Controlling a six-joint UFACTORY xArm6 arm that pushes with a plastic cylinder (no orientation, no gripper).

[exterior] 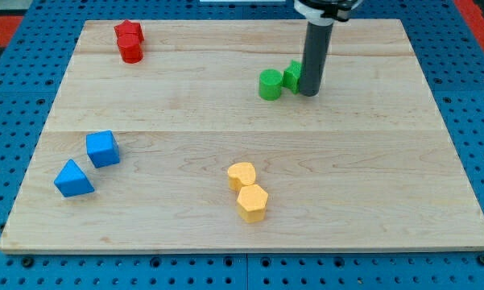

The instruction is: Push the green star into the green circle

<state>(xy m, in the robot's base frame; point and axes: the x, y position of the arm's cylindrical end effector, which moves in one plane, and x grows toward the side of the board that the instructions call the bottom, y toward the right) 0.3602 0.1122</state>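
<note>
The green star point(292, 76) sits in the upper right part of the wooden board point(225, 217), and only its left portion shows: a small bright green lump with an uneven edge. The rest is covered by the dark rod, so its star points cannot really be made out. Just to its left lies the green circle point(270, 84), a short round cylinder of the same green. The two look to be touching or nearly so, though the seam between them is too small to judge.

My tip point(308, 93) rests on the board at the star's right side, pressed against it as far as can be seen. There is no gripper here, only the straight rod, so nothing opens or closes. The upper part of the rod's mount is cut off by the view's top.

Near the top left, a red cylinder point(130, 49) stands against another red block point(129, 31) partly hidden behind it. At the left are a blue cube point(102, 149) and a blue triangular block point(72, 179), close but apart. Near the bottom centre, a yellow heart-like block point(242, 175) touches a yellow hexagonal block point(252, 202).
</note>
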